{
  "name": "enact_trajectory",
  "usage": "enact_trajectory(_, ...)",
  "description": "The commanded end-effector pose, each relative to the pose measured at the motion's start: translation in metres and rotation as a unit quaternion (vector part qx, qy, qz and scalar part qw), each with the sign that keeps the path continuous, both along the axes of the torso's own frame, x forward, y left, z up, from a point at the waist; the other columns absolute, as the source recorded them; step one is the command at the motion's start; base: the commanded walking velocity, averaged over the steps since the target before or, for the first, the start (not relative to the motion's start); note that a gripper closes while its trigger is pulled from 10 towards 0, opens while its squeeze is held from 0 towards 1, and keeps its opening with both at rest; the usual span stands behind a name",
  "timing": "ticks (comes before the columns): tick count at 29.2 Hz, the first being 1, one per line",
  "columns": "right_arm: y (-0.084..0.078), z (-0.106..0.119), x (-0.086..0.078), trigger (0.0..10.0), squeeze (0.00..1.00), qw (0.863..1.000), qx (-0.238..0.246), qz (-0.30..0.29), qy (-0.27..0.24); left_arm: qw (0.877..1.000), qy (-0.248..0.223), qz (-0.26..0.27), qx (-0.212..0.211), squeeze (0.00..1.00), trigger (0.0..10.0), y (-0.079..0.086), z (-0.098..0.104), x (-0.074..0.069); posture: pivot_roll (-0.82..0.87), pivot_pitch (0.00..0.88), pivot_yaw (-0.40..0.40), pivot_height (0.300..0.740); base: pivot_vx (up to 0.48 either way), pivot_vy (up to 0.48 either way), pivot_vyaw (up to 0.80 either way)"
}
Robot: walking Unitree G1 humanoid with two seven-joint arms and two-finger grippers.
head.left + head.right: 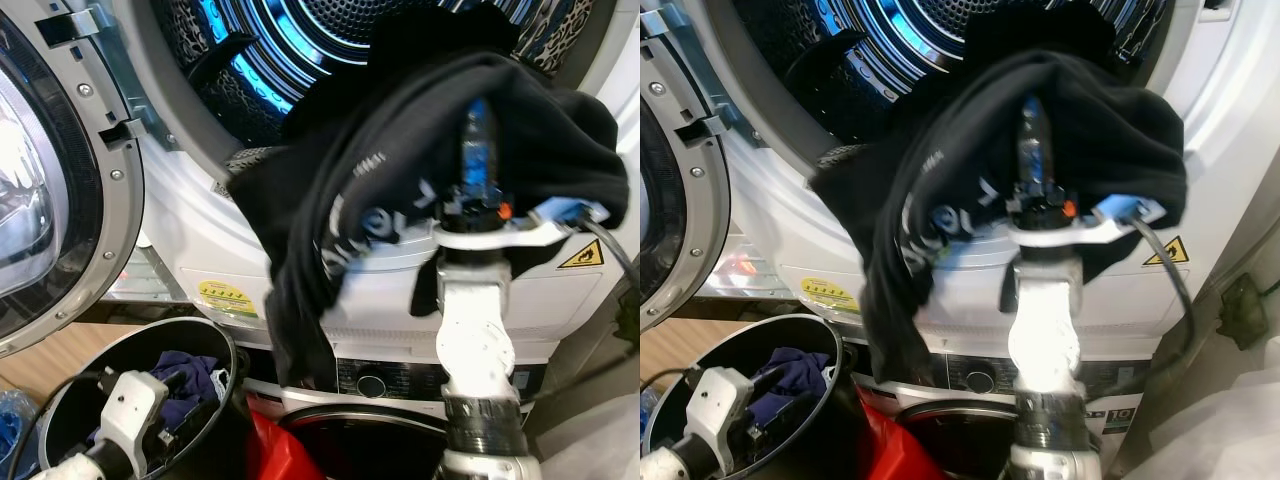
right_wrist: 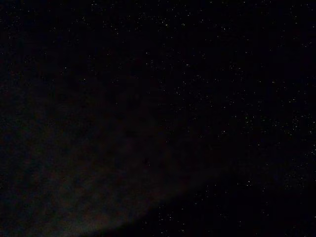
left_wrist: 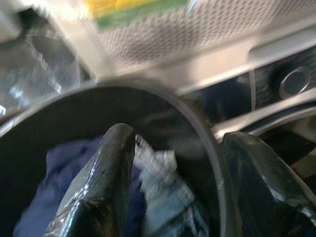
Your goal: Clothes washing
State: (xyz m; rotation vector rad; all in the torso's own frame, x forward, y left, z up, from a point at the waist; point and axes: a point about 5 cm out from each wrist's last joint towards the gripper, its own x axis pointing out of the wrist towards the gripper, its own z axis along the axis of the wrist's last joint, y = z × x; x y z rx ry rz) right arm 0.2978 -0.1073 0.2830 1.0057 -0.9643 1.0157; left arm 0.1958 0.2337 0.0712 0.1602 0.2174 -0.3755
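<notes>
Round black basket [image 1: 225, 345] at lower left of the left eye frame, holding dark blue clothes [image 1: 185, 375] and, seen from the left wrist, a pale checked piece [image 3: 163, 187] beside them. Left claw [image 3: 173, 182] low over that basket, its 2 fingers [image 3: 98, 182] spread wide with nothing between them, one over the blue cloth and the other out past the basket rim. Open drum [image 1: 300, 50] at top centre, blue-lit inside, with a dark patterned wall. Black garment [image 1: 400, 170] with white lettering draped across the drum's mouth and over the raised right arm [image 1: 475, 320], one long end hanging down to centre left past the machine's front panel. Right claw [image 1: 480, 150] against that garment at centre right; cannot tell how far open its fingers stand, pointing up in front of the cloth. Right wrist view almost wholly dark, nothing to make out. Lettering on the garment blurred and unreadable. Round door [image 1: 55, 170] swung open at far left, cut off by the frame edge. Yellow label [image 1: 228, 298] on the white front below the drum, yellow warning triangle [image 1: 582, 256] at centre right. Second machine's control knob [image 1: 372, 386] at lower centre, left of the raised arm. Something red [image 1: 275, 450] at bottom centre between basket and lower machine, too cut off to identify.
</notes>
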Motion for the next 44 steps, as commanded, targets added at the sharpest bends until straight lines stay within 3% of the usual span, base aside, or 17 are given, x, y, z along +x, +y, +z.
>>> enact_trajectory(1, 0.015, 0.016, -0.015, 10.0, 0.00, 0.998, 0.015, 0.047, -0.049, 0.999, 0.010, 0.024, 0.022, 0.00, 10.0, 0.012, -0.007, -0.006, 0.12, 0.000, 0.159, 0.740, 0.000, 0.000, 0.00)
enact_trajectory(10, 0.032, 0.068, -0.010, 10.0, 0.00, 0.989, 0.016, 0.096, -0.107, 0.996, 0.045, 0.070, 0.024, 0.00, 10.0, 0.021, -0.041, -0.021, 0.13, 0.000, 0.130, 0.740, 0.000, 0.000, 0.00)
enact_trajectory(14, 0.056, 0.082, 0.001, 10.0, 0.00, 0.987, -0.028, 0.113, -0.111, 0.995, 0.045, 0.081, 0.025, 0.00, 10.0, 0.022, -0.047, -0.020, 0.14, 0.000, 0.121, 0.740, 0.000, 0.000, 0.00)
enact_trajectory(19, 0.073, 0.087, 0.010, 10.0, 0.00, 0.985, -0.073, 0.109, -0.110, 0.995, 0.044, 0.082, 0.024, 0.00, 10.0, 0.020, -0.050, -0.020, 0.16, 0.000, 0.103, 0.740, 0.000, 0.000, 0.00)
enact_trajectory(20, 0.086, 0.093, 0.018, 10.0, 0.00, 0.983, -0.104, 0.101, -0.114, 0.996, 0.042, 0.081, 0.024, 0.00, 10.0, 0.018, -0.051, -0.019, 0.17, 0.000, 0.097, 0.740, 0.000, 0.000, 0.00)
enact_trajectory(25, 0.095, 0.102, 0.026, 10.0, 0.00, 0.982, -0.125, 0.094, -0.110, 0.995, 0.041, 0.086, 0.024, 0.00, 10.0, 0.017, -0.052, -0.019, 0.17, 0.000, 0.095, 0.740, 0.000, 0.000, 0.00)
enact_trajectory(27, 0.117, 0.137, 0.055, 10.0, 0.00, 0.975, -0.221, 0.003, -0.025, 0.994, 0.043, 0.098, 0.020, 0.00, 10.0, 0.015, -0.055, -0.022, 0.20, 0.000, 0.079, 0.740, 0.000, 0.000, 0.00)
enact_trajectory(32, 0.119, 0.145, 0.067, 10.0, 0.00, 0.957, -0.279, -0.069, 0.041, 0.994, 0.043, 0.101, 0.020, 0.00, 10.0, 0.014, -0.057, -0.025, 0.24, 0.000, 0.057, 0.740, 0.000, 0.000, 0.00)
enact_trajectory(33, 0.116, 0.144, 0.075, 10.0, 0.00, 0.938, -0.310, -0.122, 0.093, 0.994, 0.043, 0.102, 0.021, 0.00, 10.0, 0.013, -0.057, -0.025, 0.26, 0.000, 0.044, 0.740, 0.000, 0.000, 0.00)
enact_trajectory(34, 0.107, 0.141, 0.085, 10.0, 0.00, 0.908, -0.340, -0.198, 0.148, 0.993, 0.042, 0.105, 0.021, 0.00, 10.0, 0.012, -0.058, -0.026, 0.28, 0.000, 0.031, 0.740, 0.000, 0.000, 0.00)
enact_trajectory(35, 0.107, 0.141, 0.085, 10.0, 0.00, 0.908, -0.340, -0.198, 0.148, 0.993, 0.042, 0.105, 0.021, 0.00, 10.0, 0.012, -0.058, -0.026, 0.28, 0.000, 0.031, 0.740, 0.000, 0.000, 0.00)
enact_trajectory(36, 0.092, 0.136, 0.096, 10.0, 0.00, 0.862, -0.369, -0.286, 0.199, 0.993, 0.039, 0.109, 0.022, 0.00, 10.0, 0.011, -0.059, -0.028, 0.33, 0.000, -0.001, 0.740, 0.000, 0.000, 0.00)
enact_trajectory(37, 0.072, 0.131, 0.105, 10.0, 0.00, 0.804, -0.390, -0.378, 0.242, 0.992, 0.037, 0.117, 0.021, 0.00, 10.0, 0.011, -0.059, -0.030, 0.34, 0.000, -0.011, 0.740, 0.000, 0.000, 0.00)
enact_trajectory(39, 0.038, 0.127, 0.115, 10.0, 0.00, 0.751, -0.364, -0.455, 0.311, 0.990, 0.030, 0.139, 0.017, 0.00, 10.0, 0.011, -0.059, -0.032, 0.34, 0.000, -0.009, 0.740, 0.000, 0.000, 0.00)
enact_trajectory(40, 0.030, 0.127, 0.116, 10.0, 0.00, 0.738, -0.359, -0.472, 0.321, 0.989, 0.030, 0.147, 0.016, 0.00, 10.0, 0.012, -0.059, -0.032, 0.34, 0.000, -0.009, 0.740, 0.000, 0.000, 0.00)
enact_trajectory(42, 0.026, 0.124, 0.117, 10.0, 0.00, 0.729, -0.360, -0.482, 0.326, 0.988, 0.030, 0.152, 0.017, 0.00, 10.0, 0.012, -0.059, -0.033, 0.32, 0.000, -0.003, 0.740, 0.000, 0.000, 0.00)
enact_trajectory(44, 0.018, 0.113, 0.121, 10.0, 0.00, 0.701, -0.371, -0.506, 0.339, 0.987, 0.031, 0.159, 0.012, 0.00, 10.0, 0.012, -0.060, -0.033, 0.32, 0.000, -0.003, 0.740, 0.000, 0.000, 0.00)
